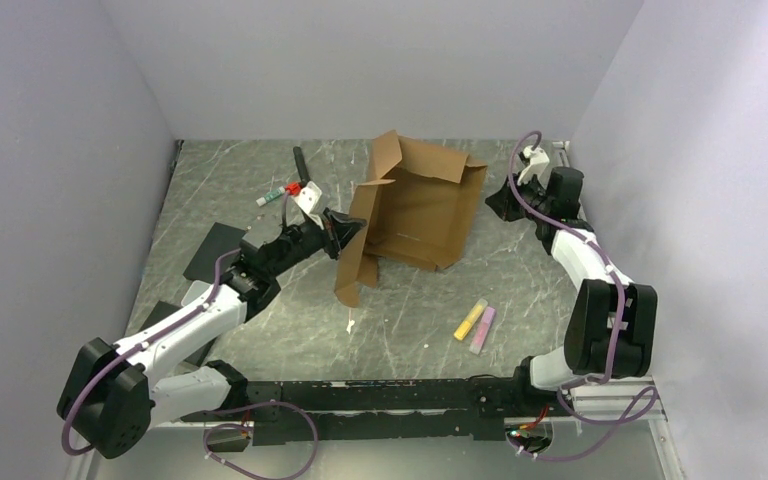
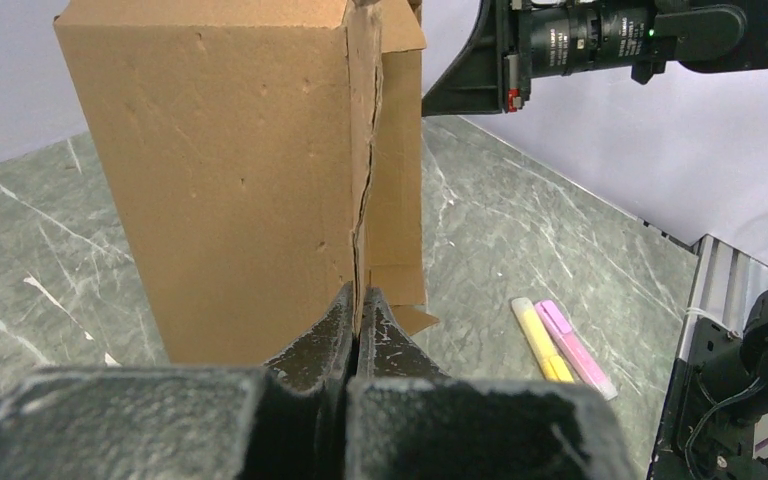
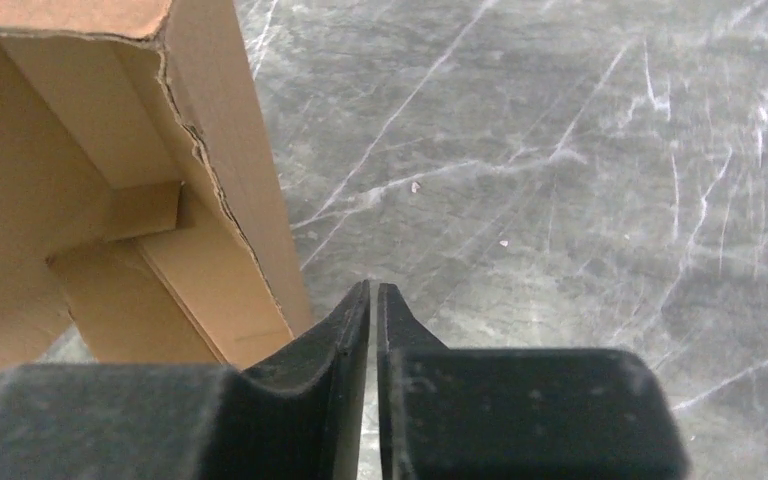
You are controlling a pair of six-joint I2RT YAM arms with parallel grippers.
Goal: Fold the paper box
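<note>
While the left tool (image 2: 358, 330) is clamped shut on the edge of an upright side flap, the plain brown corrugated-cardboard paper box (image 1: 420, 205) is held half-formed on the grey marbled tabletop (image 1: 290, 330), at the centre of the overhead view. Just beyond its right wall, the right tool (image 3: 373, 300) is seen with jaws almost together and nothing between them. From that tool the box lies leftward, its corner in the upper left of the right wrist view, close but untouched. The far flaps are judged nearer to this free arm.
</note>
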